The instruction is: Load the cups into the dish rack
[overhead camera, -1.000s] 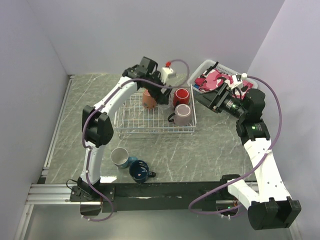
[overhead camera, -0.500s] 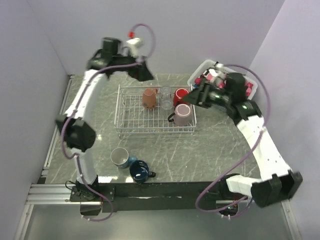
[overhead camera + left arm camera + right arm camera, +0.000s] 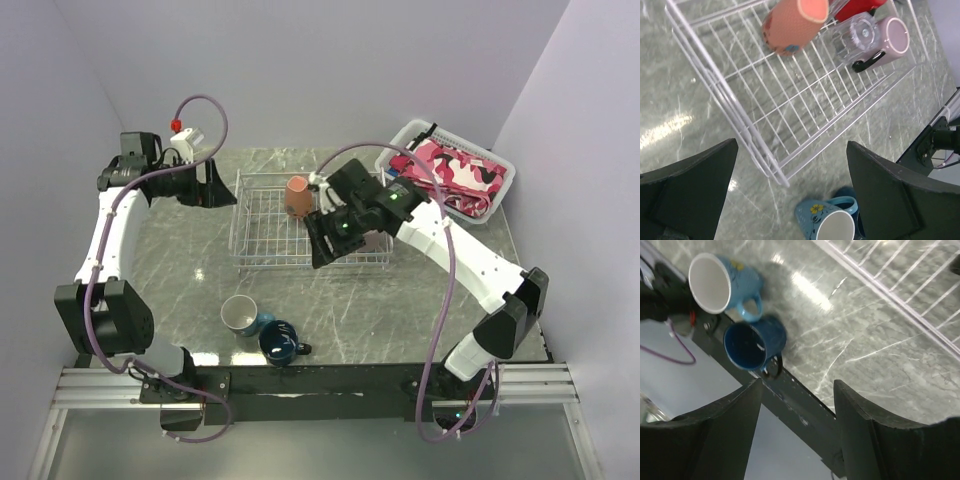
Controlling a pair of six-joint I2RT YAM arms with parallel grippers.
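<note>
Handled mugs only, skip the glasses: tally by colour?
Salmon-orange mug: 1
Red mug: 1
Mauve-pink mug: 1
Dark navy mug: 1
Teal-blue mug: 1
Total: 5

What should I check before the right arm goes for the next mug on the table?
1. Right gripper open and empty: ok.
2. Left gripper open and empty: ok.
3. All cups loaded: not ok; the teal mug and the navy mug sit on the table, outside the dish rack.
4. Free room in the rack: ok; most of its grid is bare.
5. Gap between those two mugs for a finger: cannot tell; the teal handle lies close by the navy rim.
6. Left arm out of the way: ok; it is off at the rack's left side.
</note>
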